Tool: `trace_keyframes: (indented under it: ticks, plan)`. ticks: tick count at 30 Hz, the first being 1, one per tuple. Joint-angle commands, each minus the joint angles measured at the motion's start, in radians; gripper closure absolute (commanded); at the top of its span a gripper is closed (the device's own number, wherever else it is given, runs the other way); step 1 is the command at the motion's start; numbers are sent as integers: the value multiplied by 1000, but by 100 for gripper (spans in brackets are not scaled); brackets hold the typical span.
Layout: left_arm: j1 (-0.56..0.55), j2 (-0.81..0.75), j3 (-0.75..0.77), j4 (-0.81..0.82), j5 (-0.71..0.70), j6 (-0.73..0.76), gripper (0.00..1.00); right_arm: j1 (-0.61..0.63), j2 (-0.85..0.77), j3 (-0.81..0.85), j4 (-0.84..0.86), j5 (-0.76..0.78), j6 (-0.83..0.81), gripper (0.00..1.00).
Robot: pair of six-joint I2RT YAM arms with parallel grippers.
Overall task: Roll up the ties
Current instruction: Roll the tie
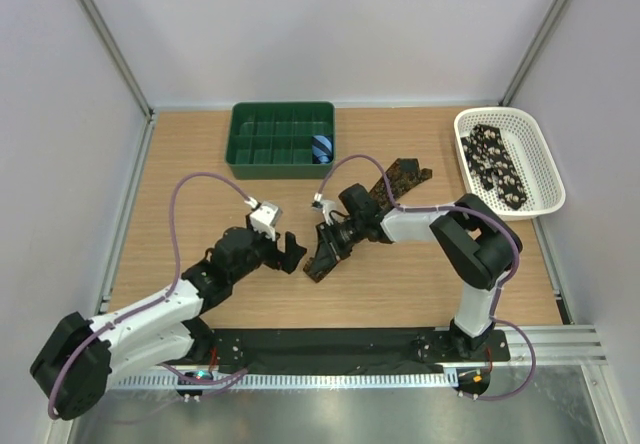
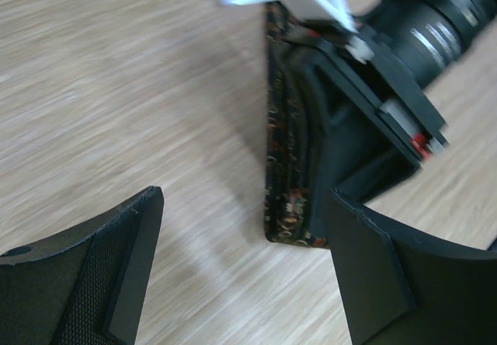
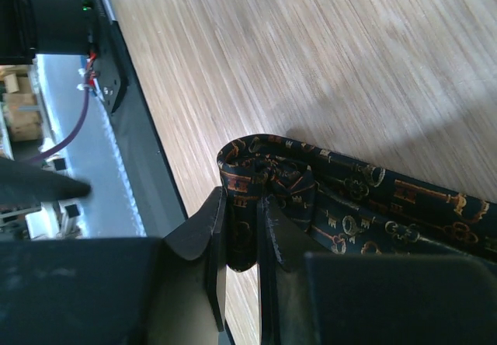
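Two arms reach over the counter (image 1: 200, 154), each with one tool, and I count two ties. The brown tie (image 1: 402, 177) lies slantwise near the middle of the counter. Its far end points toward the basket and its near end is caught in the right tool (image 1: 325, 254), whose jaws are pinched together on the fabric. The left tool (image 1: 290, 252) stands just beside that end with its jaws spread wide and nothing between them. The black tie (image 1: 495, 162), with pale spots, lies folded in the one white basket (image 1: 548, 164) at the far right; whether more fabric sits beneath it I cannot tell. At the far edge sits one green tray (image 1: 240, 142) split into compartments, and one small blue striped roll (image 1: 321, 148) stands in a compartment at its right end. The overhead view gives this whole layout but hides the grip itself under the arm. The right wrist view shows it: two fingers (image 3: 213, 236) squeeze a folded edge of the brown tie, and the cloth just beside them is curled into a small tight turn. Here the pattern reads as little tan keys on dark cloth. The left wrist view takes in its own two black fingers (image 2: 116, 267), well apart above the wood. Beyond them the tie's end lies on the counter, with the right tool bearing down on it.
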Motion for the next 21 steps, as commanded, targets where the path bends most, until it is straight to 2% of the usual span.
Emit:
trace_keyframes:
  ticks: [1,4,10,19,21]
  plan:
    - [-70,45,6,134,63,140,13,-13,44,0,13,-42,0,99]
    - [-123,96,19,131,44,187,11,-25,47,-7,14,-41,-1,99]
    - [-154,220,88,73,85,220,10,-47,57,-49,77,-59,31,99]
    - [-185,373,193,50,109,270,11,-79,116,-113,273,-140,127,99]
    - [-197,421,240,0,120,286,12,-85,120,-116,287,-146,128,99]
